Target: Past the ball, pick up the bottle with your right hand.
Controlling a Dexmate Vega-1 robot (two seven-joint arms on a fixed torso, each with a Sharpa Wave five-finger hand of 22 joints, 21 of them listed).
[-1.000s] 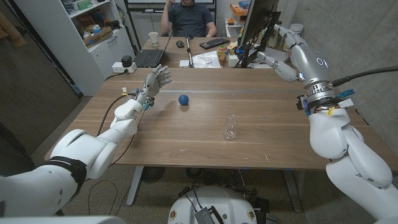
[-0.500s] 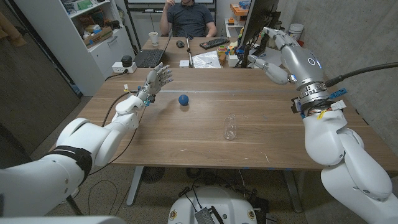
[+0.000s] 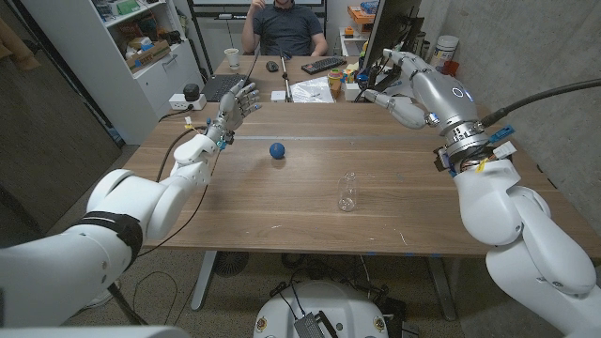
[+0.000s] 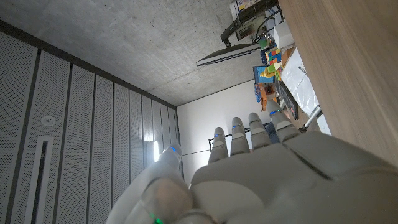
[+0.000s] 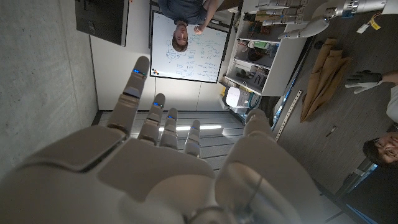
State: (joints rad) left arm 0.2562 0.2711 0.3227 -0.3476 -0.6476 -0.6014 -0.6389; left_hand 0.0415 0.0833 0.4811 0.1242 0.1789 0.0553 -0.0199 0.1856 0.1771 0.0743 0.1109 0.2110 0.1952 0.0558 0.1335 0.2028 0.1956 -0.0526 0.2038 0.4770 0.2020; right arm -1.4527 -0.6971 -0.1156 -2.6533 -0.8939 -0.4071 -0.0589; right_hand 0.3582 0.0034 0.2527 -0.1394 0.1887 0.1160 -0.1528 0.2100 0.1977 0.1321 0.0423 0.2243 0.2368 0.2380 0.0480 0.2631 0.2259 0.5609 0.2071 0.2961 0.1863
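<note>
Long wooden tabletop point(image 3: 310, 202) with a dark grain, second desk point(image 3: 282, 80) butted up at the far end. Over there: laptop point(image 3: 225, 87), keyboard point(image 3: 324, 65), white mug point(image 3: 231, 57), loose papers point(image 3: 310, 89), black monitor point(image 3: 387, 33). Person seated point(image 3: 286, 23) behind that desk. White shelving unit point(image 3: 141, 47) far left, concrete wall point(image 3: 526, 47) on the right, whiteboard point(image 5: 185, 46) further back.

Ball point(image 3: 277, 150) blue; bottle point(image 3: 347, 192) clear (table point(image 3: 423, 216) brown woodgrain).
</note>
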